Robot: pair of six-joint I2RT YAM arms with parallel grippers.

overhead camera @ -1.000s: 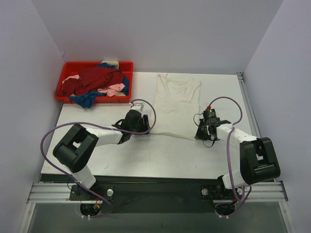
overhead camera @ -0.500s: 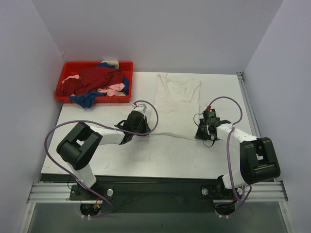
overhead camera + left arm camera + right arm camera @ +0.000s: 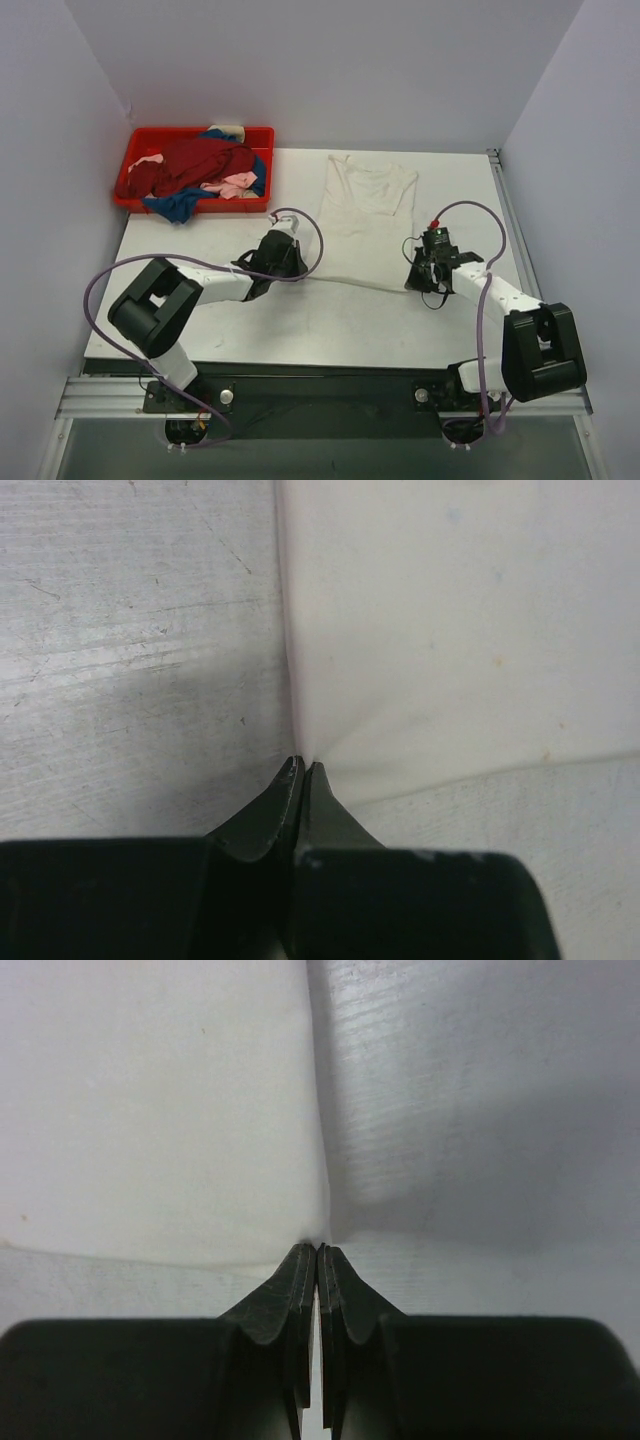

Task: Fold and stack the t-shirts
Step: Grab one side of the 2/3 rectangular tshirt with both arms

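Now the end effectors (image 3: 302, 765) (image 3: 317, 1248) have pulled the cream-white t-shirt (image 3: 366, 200) taut.

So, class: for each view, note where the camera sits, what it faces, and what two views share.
Top external: above and behind, looking down on the table; both arms show, left gripper, right gripper.
Left wrist: on that wrist, facing the cream-white t-shirt corner; shut fingers show.
Right wrist: same, at the opposite corner.
Shared: every view shows that shirt.

Cream-white t-shirt (image 3: 365, 210) flat, near hem taut, red t-shirt (image 3: 195, 160), blue t-shirt (image 3: 178, 206), pink t-shirt (image 3: 238, 184) heaped far left
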